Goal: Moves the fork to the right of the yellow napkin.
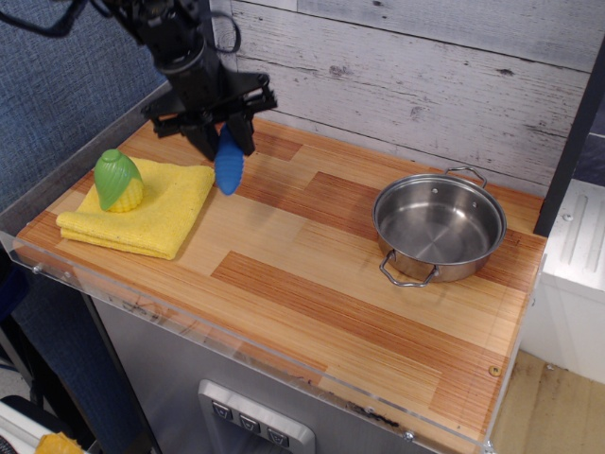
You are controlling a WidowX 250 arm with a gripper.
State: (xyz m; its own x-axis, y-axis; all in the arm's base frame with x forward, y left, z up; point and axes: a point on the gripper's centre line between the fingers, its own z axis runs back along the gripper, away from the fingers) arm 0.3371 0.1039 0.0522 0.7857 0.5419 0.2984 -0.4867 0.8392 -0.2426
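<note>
Arm: black robot arm [180, 52] is reaching down from the upper left, over the back-left part of the counter.
Jaws: the black gripper [221, 140] is pointing down and its jaws are sitting closed against the top of the fork's handle, gripping it.
Fork: short toy-like fork with a thick ribbed blue handle [229, 163] is hanging handle-down from the jaws; only the blue handle is showing, the pronged head is hidden up inside the gripper.
Fork position: it is hanging just beside the right edge of the napkin, near the napkin's back-right corner; can't tell if the handle tip is touching the wood or hanging slightly above it.
Napkin: folded square yellow cloth napkin [161, 213] is lying flat at the left end of the counter.
Corn: green-and-yellow toy corn [117, 180] is sitting on the napkin's left part, well clear of the fork.
Pot: round shiny steel pot with two loop handles [439, 227] is standing upright toward the right side, well apart from the gripper.
Counter: wooden striped plank counter [312, 284] is carrying the napkin and the pot, with a clear plastic lip running along its front edge.
Backdrop: grey weathered wood-plank wall [425, 66] is running behind the counter.
</note>
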